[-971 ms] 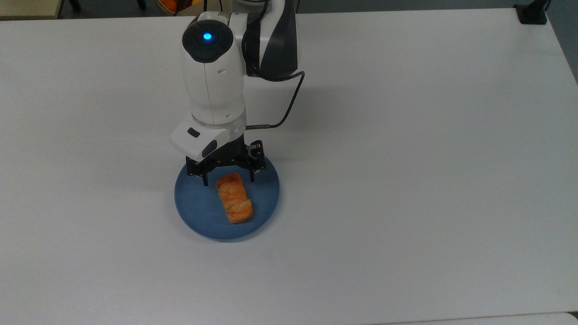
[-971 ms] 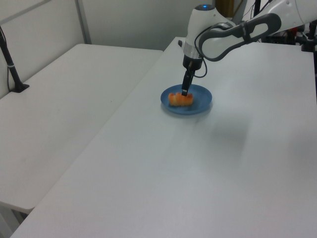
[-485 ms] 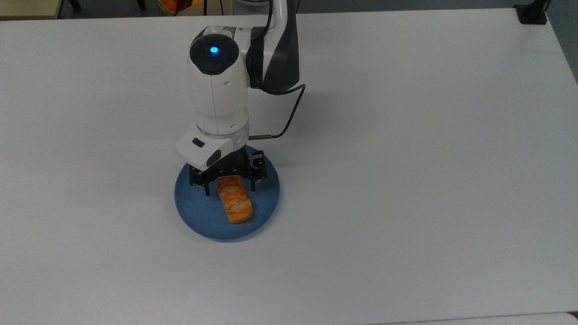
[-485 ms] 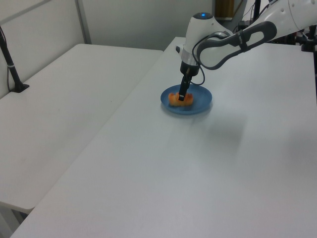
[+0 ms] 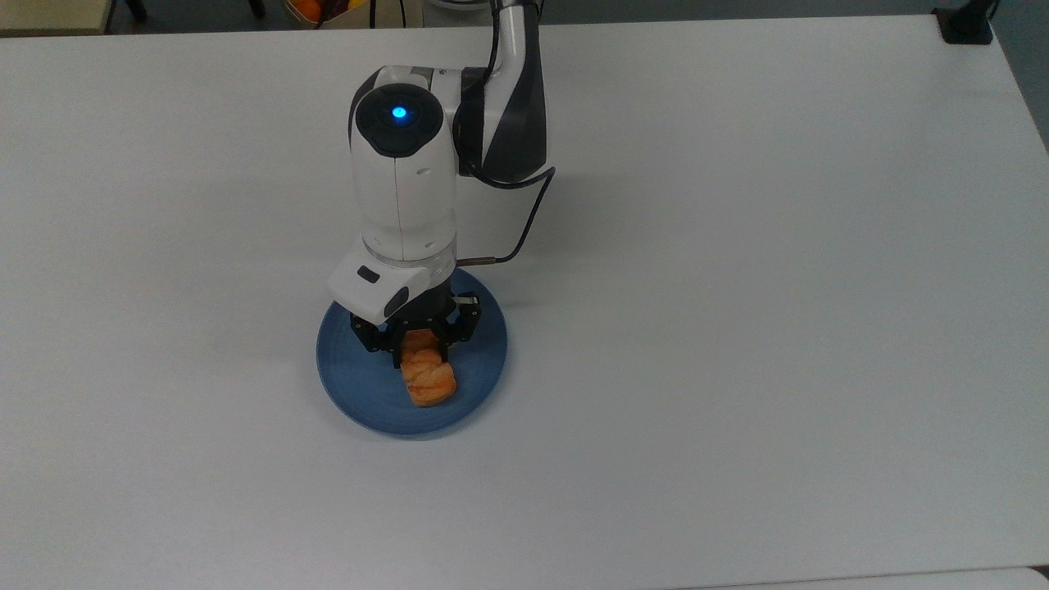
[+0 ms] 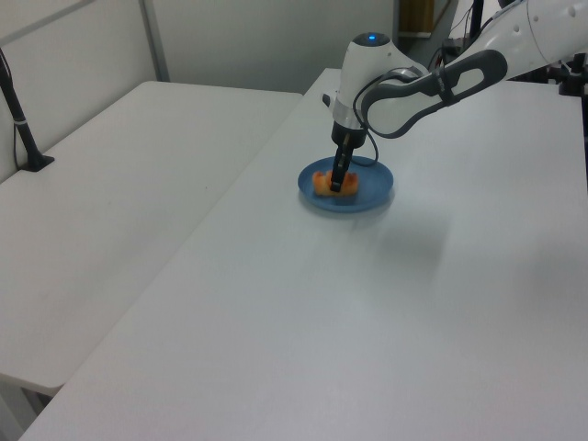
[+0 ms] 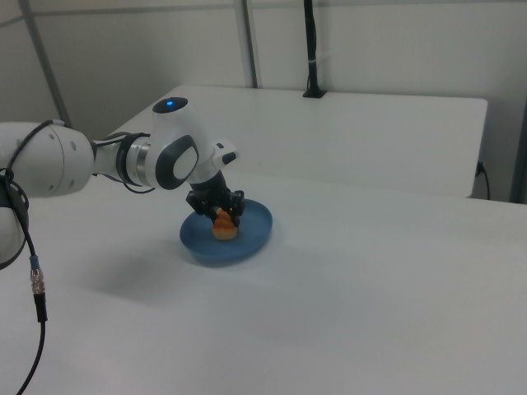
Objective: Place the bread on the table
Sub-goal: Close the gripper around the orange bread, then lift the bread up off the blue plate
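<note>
The bread [image 5: 428, 378], a small orange-brown roll, lies on a round blue plate [image 5: 361, 385] on the white table [image 5: 737, 328]. My gripper [image 5: 420, 348] points straight down over the roll's far end, its black fingers pressed against both sides of it. The black gripper hides only the tip of that end in the top view. In the left view the gripper [image 6: 336, 186] stands on the bread [image 6: 322, 182] in the plate [image 6: 372, 191]. In the right view the bread [image 7: 224, 228] shows just under the gripper [image 7: 222, 216].
White tabletop stretches wide on every side of the plate [image 7: 247, 243]. A second white table [image 6: 110, 193] stands at the left view's left, with a black post [image 6: 20, 119] clamped on it. The arm's black cable [image 5: 524, 213] loops beside the wrist.
The gripper came forward and down over the bread, and its fingers drew in from a wide spread until they touch the roll's sides. The bread stays on the plate.
</note>
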You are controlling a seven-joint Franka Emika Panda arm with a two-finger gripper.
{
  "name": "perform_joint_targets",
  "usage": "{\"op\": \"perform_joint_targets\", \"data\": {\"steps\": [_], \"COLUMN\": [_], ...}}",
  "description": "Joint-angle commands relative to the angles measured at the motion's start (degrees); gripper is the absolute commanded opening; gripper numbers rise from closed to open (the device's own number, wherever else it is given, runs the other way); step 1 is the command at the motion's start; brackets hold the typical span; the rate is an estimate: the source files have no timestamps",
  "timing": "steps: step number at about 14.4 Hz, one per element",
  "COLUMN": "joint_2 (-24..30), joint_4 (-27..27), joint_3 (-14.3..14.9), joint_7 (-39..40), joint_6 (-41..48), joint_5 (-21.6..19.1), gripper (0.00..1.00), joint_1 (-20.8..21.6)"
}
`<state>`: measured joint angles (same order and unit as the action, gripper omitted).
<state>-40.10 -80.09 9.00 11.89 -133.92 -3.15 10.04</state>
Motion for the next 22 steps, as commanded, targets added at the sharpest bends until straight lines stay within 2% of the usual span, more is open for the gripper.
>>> {"op": "perform_joint_targets", "data": {"steps": [1,5,6,10,16,22], "joint_2": [-1.03,-0.59,-0.33,1.25,8.97,18.99], "joint_4": [1.08,1.08,1.08,0.90,-0.77,-5.25], "joint_3": [0.67,0.67,0.67,0.75,0.67,0.14], "joint_7": [0.76,0.94,0.85,0.41,-2.75,-7.32], "joint_6": [-0.55,-0.37,-0.29,0.42,4.27,11.30], "joint_5": [0.78,1.30,1.30,1.22,0.51,0.34], "gripper": [0.28,0.02,0.00,0.00,0.00,0.00], "joint_1": [0.77,1.12,1.12,0.95,-0.28,-1.86]}}
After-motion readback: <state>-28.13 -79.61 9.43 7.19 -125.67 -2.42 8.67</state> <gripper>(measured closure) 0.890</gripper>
